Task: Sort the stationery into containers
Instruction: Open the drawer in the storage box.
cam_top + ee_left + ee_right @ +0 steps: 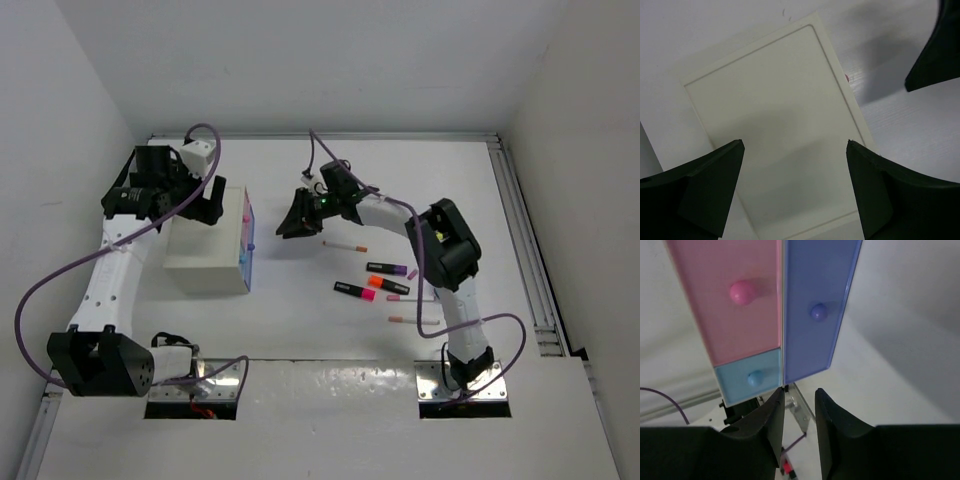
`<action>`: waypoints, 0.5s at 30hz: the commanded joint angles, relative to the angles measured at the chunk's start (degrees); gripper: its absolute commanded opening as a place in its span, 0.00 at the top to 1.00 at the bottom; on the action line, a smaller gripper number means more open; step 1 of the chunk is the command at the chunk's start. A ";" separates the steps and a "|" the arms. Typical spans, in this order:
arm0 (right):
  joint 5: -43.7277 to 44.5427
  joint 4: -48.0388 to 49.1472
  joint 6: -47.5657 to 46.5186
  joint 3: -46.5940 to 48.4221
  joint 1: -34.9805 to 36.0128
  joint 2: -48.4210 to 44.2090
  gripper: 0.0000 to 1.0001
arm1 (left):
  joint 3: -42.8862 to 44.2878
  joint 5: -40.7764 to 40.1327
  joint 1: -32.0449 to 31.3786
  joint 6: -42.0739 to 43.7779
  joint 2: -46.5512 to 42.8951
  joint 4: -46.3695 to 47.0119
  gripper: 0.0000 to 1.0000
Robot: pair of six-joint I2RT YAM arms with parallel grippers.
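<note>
With the left gripper (795, 147) spread over the cabinet (765, 90), the barely parted, empty right gripper (799, 396) should squarely pinch the blue knob (818, 311) at 12 o'clock.

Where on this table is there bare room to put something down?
Bare: the far table strip along the back wall, and the stretch between the cabinet and the near edge. Crowded: the highlighters and pens beside the right arm.
</note>
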 commanded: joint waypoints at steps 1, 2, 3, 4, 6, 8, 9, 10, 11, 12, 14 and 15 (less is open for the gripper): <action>-3.07 13.03 12.05 3.27 1.41 4.44 0.70 | -0.41 1.11 0.02 1.55 -2.03 -0.05 0.10; -3.34 15.05 15.11 3.36 1.93 5.59 0.70 | -0.67 1.90 0.02 1.90 -1.86 -0.23 0.10; -4.04 18.73 16.44 3.45 2.03 6.47 0.70 | -0.85 2.34 0.02 2.34 -1.68 -0.31 0.09; -4.30 20.77 17.85 3.45 2.29 7.53 0.70 | -0.94 2.61 0.02 2.34 -1.24 -0.40 0.09; -5.35 26.66 21.81 3.27 2.56 10.43 0.70 | -0.76 3.22 0.19 2.25 -0.63 -0.58 0.09; -5.45 31.22 24.62 3.18 3.17 12.97 0.70 | -0.85 3.92 0.28 2.16 0.16 -0.49 0.10; -5.80 32.29 25.07 3.62 3.34 13.77 0.70 | -1.03 4.28 0.19 1.99 0.43 -0.49 0.10; -5.97 33.69 25.59 3.80 3.87 14.56 0.70 | -1.03 4.45 0.19 1.99 0.78 -0.23 0.11; -5.98 36.14 26.64 3.89 3.87 15.79 0.70 | -1.38 5.15 0.36 1.81 1.13 -0.05 0.12; -6.24 37.21 27.09 4.15 4.31 16.23 0.70 | -1.64 5.42 0.45 1.73 1.57 0.47 0.12; -6.06 39.75 28.31 4.15 4.58 17.72 0.71 | -2.25 6.74 0.54 1.46 2.19 0.91 0.13; -5.98 40.55 28.58 4.15 4.92 18.17 0.70 | -2.52 7.26 0.80 1.29 2.54 1.18 0.13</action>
